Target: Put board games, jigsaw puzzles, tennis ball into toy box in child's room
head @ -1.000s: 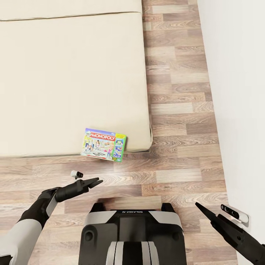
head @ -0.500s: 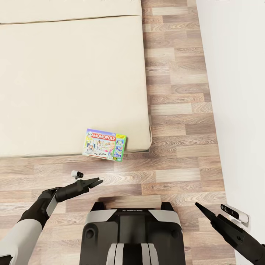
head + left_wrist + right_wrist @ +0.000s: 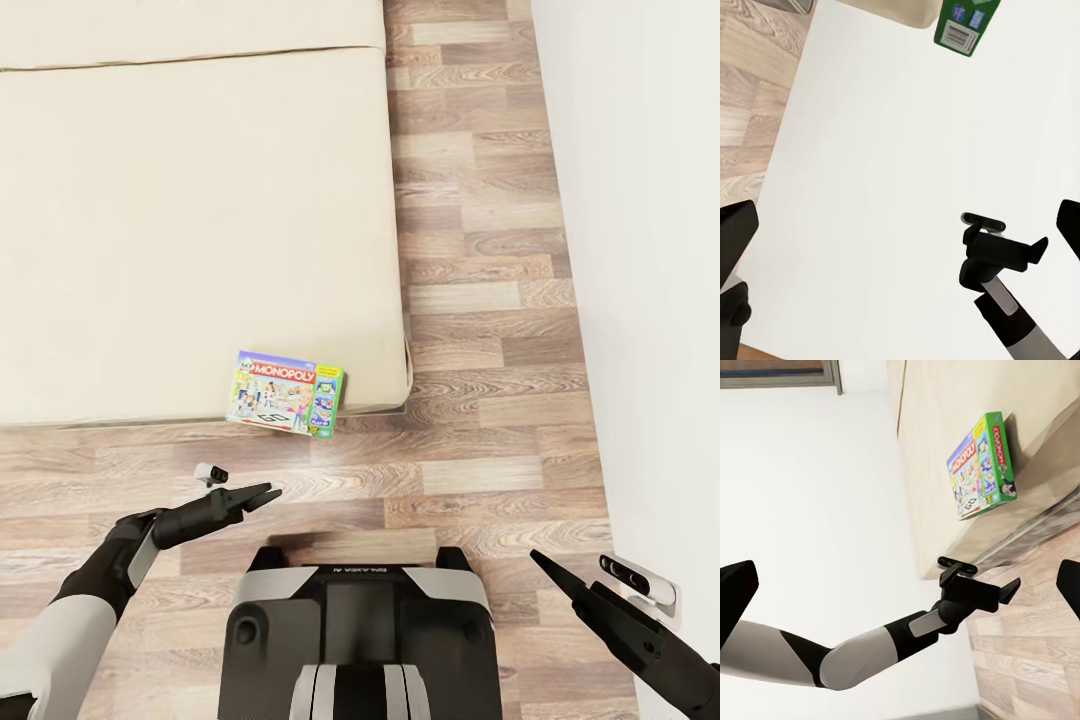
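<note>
Change since one second ago: the whole head view has shifted slightly, with the bed [image 3: 190, 220] and the board game [image 3: 287, 391] sitting a little lower and further right in the picture. This is camera or base motion, not object motion. Both arms keep the same pose. Judgement: the robot is still positioning itself at the bed; no grasp has begun, and this game remains to be carried to the toy box.

Location: the green-edged board game lies flat at the bed's near edge, close to its near right corner, overhanging the edge slightly.

Pincer state: the left pincer [image 3: 256, 495] hangs over the floor [image 3: 480, 300], near the game but apart from it, empty and wide open. The right pincer [image 3: 548, 565] is empty; its opening cannot be determined.

View differences: the right wrist view shows the game's [image 3: 982, 466] printed top and green side, plus the left arm. The left wrist view shows one green end [image 3: 965, 25] bearing a barcode.
</note>
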### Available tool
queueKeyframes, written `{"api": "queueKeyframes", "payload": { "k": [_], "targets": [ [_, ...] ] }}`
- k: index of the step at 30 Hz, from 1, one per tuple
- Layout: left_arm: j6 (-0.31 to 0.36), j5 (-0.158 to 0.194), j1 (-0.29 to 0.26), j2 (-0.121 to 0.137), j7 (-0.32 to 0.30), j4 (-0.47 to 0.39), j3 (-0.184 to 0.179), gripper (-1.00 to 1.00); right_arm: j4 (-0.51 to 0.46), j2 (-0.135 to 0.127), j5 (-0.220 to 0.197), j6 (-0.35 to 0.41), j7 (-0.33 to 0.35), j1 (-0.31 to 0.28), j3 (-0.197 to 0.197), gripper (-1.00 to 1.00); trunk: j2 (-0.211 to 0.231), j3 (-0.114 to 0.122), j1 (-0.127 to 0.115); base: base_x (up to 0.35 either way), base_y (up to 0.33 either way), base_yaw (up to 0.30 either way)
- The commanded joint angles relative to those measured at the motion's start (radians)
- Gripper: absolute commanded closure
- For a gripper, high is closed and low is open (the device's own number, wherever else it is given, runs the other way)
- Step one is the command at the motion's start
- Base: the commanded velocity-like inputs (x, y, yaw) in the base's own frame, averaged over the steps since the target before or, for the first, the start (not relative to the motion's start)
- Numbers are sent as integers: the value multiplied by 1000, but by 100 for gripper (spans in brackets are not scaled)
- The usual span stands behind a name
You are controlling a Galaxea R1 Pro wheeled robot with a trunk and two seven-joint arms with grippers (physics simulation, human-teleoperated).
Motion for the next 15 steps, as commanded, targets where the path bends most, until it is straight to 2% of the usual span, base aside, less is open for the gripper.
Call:
{"api": "queueKeyframes", "payload": {
  "k": [1,15],
  "targets": [
    [10,0,0,0,-4,0,0,-100,-1,0,-4,10,0,0,0,-100,0,0,0,0,0,0],
    [9,0,0,-2,-4,-1,-6,-100,-1,0,-4,10,4,0,0,-100,0,0,0,0,0,0]
  ]
}}
